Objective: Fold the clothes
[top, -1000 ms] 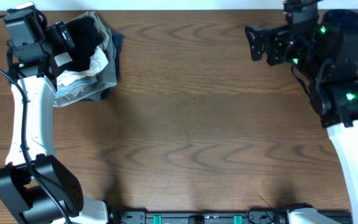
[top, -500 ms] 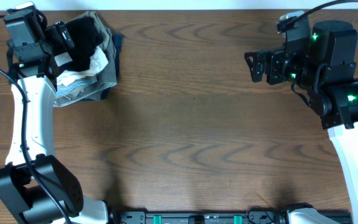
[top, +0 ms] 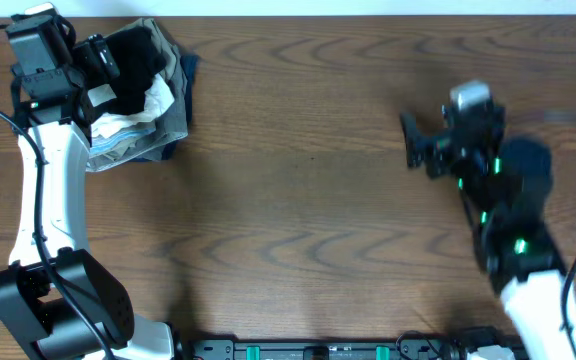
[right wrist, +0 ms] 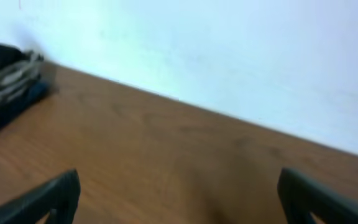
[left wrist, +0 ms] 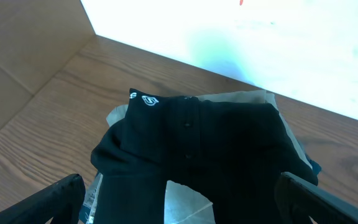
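Moved: right arm only, swung from 1 o'clock down toward 4 o'clock; left arm unchanged.

Clothes [left wrist: 222, 146]: black, crumpled atop the folded stack [top: 140, 140], 10 o'clock on the worktop [top: 298, 210].

Left end effector [left wrist: 182, 196]: poised over the clothes, pitched down, jaws fully spread, empty.

Right end effector [top: 414, 148]: facing 11 o'clock, wide open, empty, well apart.

Advice: pinch the black layer only, lift it clear of the stack, spread it at centre.
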